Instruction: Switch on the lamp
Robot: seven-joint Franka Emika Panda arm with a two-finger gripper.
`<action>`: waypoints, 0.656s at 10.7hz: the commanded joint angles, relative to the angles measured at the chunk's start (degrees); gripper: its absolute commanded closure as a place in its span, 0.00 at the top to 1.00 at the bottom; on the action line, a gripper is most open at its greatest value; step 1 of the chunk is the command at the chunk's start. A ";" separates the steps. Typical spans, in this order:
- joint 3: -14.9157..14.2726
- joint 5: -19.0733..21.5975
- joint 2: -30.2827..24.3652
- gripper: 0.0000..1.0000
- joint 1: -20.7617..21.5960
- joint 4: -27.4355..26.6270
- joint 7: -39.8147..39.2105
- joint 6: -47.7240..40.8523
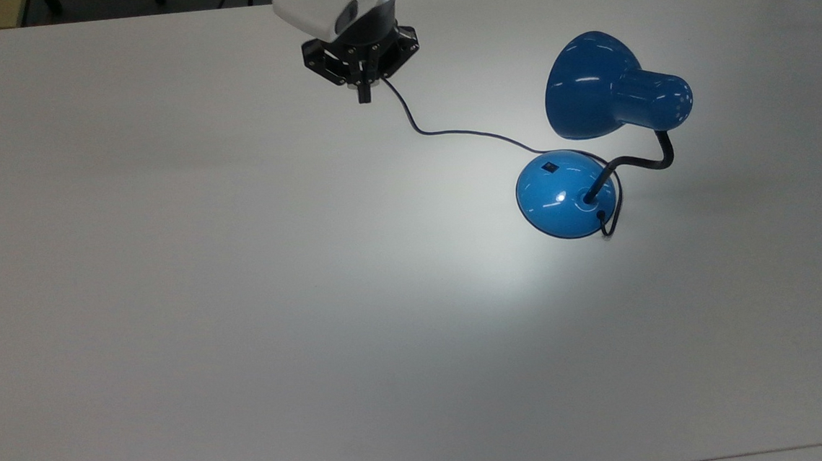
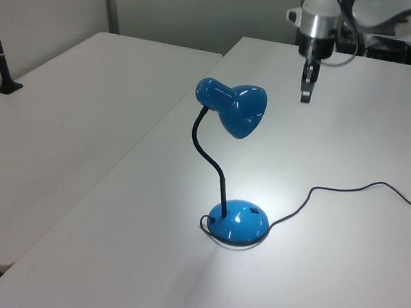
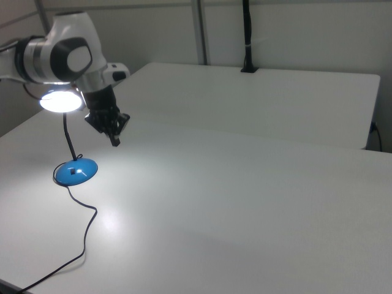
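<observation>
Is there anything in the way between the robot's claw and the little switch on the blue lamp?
Nothing visible blocks it. The black claw hangs above the white table, away from the glossy blue desk lamp. Between them lies just the thin black cord, flat on the table. The small black switch is uncovered.

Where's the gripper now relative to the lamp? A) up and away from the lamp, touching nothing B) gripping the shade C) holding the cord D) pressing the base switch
A: the gripper hangs above the table, well off to the top view's left of the lamp, apart from its base, shade and cord; the lamp is lit.
</observation>
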 commanded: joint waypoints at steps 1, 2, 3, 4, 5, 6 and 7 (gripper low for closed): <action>0.06 -0.27 0.10 0.06 -1.63 8.33 1.76 -10.07; -0.12 -0.27 0.18 0.12 -3.11 11.32 2.98 -13.59; -0.12 -0.36 0.18 0.18 -3.30 13.09 4.47 -15.89; -0.21 -0.36 -0.08 0.26 -3.39 14.06 5.53 -17.48; -0.21 -0.45 -0.08 0.51 -3.39 14.07 6.06 -17.75; -0.29 -0.45 0.01 0.73 -3.39 14.07 6.06 -17.58; -0.30 -0.71 -0.17 0.81 -3.48 14.07 6.06 -17.76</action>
